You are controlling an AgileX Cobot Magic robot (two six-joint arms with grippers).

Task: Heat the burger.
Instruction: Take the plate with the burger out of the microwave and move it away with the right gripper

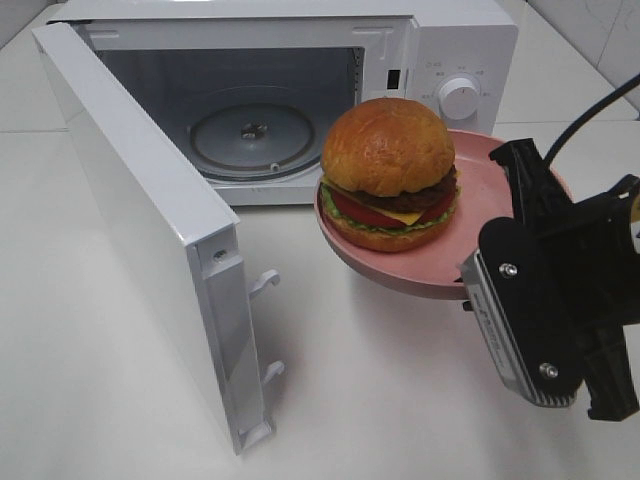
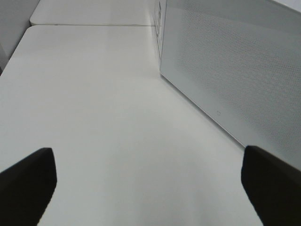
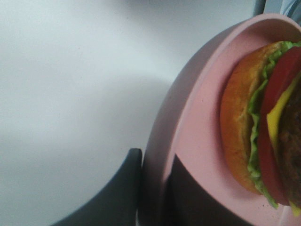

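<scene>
The burger, with a glossy brown bun and red, green and yellow layers, rides on a round pink plate held above the table in front of the open microwave. My right gripper is shut on the plate's near right rim. In the right wrist view one finger lies under the plate and the other presses on top, with the burger just beyond. My left gripper is open and holds nothing. It hovers over bare table beside the door and does not show in the exterior view.
The microwave's door swings out wide to the left, its latch hooks pointing toward the middle. Inside the microwave lies a glass turntable. The door's dotted panel fills the left wrist view's side. The table is white.
</scene>
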